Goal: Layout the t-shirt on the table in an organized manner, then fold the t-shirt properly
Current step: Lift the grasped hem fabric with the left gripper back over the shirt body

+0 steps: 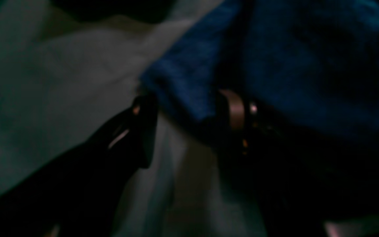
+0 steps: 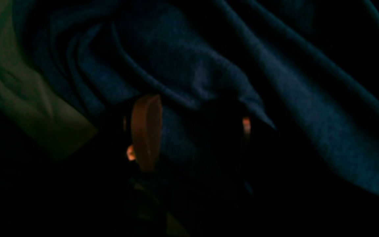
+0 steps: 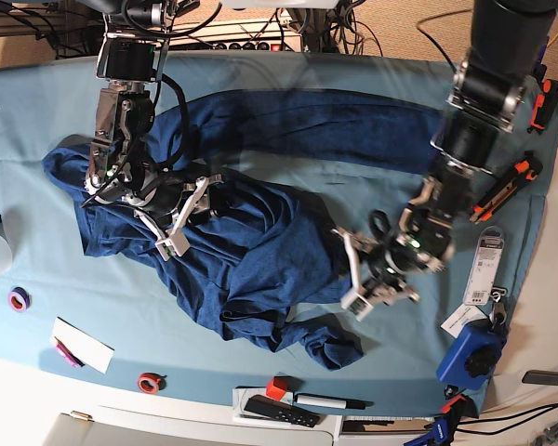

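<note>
t-shirt crumpled | L gripper on edge | R gripper open over fold

Left wrist view: my two black claw fingers are smeared by blur; whether they pinch the rumpled dark navy knit t-shirt I can't tell.
Right wrist view: nearly black; only one tan pad of mine reads clearly, the other finger lost in shadow.
Base view, shirt: folds bury the shirt's far sleeve.
Base view, small items: the blue block is too small to name.
</note>
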Motion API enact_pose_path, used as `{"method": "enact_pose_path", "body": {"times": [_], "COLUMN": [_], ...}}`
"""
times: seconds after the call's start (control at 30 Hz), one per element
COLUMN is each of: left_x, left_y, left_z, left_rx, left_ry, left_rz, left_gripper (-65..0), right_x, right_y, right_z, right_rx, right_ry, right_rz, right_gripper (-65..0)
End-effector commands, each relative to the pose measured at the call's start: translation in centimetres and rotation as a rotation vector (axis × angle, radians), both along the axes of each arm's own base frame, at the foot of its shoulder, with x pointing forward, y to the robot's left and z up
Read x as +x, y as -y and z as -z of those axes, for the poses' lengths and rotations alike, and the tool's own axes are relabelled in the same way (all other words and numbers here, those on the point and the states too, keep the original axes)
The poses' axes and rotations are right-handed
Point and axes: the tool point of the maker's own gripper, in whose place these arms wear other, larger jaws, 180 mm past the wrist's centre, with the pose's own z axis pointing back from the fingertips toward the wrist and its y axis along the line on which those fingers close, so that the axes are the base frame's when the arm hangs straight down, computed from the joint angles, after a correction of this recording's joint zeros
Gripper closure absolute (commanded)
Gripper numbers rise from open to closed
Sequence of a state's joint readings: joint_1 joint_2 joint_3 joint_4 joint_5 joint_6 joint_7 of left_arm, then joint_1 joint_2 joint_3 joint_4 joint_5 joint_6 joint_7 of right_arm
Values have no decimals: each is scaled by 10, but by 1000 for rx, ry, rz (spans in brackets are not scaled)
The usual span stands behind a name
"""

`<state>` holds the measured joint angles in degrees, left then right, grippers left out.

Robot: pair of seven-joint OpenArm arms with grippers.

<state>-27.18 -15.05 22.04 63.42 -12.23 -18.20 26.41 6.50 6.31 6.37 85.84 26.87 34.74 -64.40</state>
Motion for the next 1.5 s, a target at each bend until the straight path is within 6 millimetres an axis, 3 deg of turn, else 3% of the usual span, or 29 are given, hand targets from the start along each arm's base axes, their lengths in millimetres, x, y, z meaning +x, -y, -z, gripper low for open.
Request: {"method": "enact_pose_path", "body": {"times": [0.0, 0.33, 0.67, 1.1, 1.17, 1.23, 1.4, 1.47], "left_x": [18, 8, -12, -9, -8, -7, -10, -25], "left_y": [3, 49, 112, 118, 118, 117, 120, 130], "left_z": [-26, -33, -48, -54, -56, -56, -57, -63], "left_rx": [-30, -159, -280, -296, -298, -283, -298, -352], "left_ry": [71, 23, -14, 0, 16, 25, 17, -9], "left_rz": [-4, 47, 170, 174, 174, 176, 198, 300], "left_gripper": [-270, -270, -270, -266, -190, -20, 0, 0], "right_x": [6, 7, 7, 9, 8, 9, 9, 9], "right_y": [3, 3, 3, 3, 3, 3, 3, 4], "right_z": [-7, -8, -8, -9, -9, -9, -9, -9], "right_rx": [-12, -11, -9, -5, -6, -5, -5, -13], "right_ry": [23, 26, 30, 37, 37, 37, 38, 38], "right_rz": [4, 5, 6, 8, 8, 8, 8, 9], "right_gripper": [-291, -291, -291, -291, -291, -291, -291, -291]}}
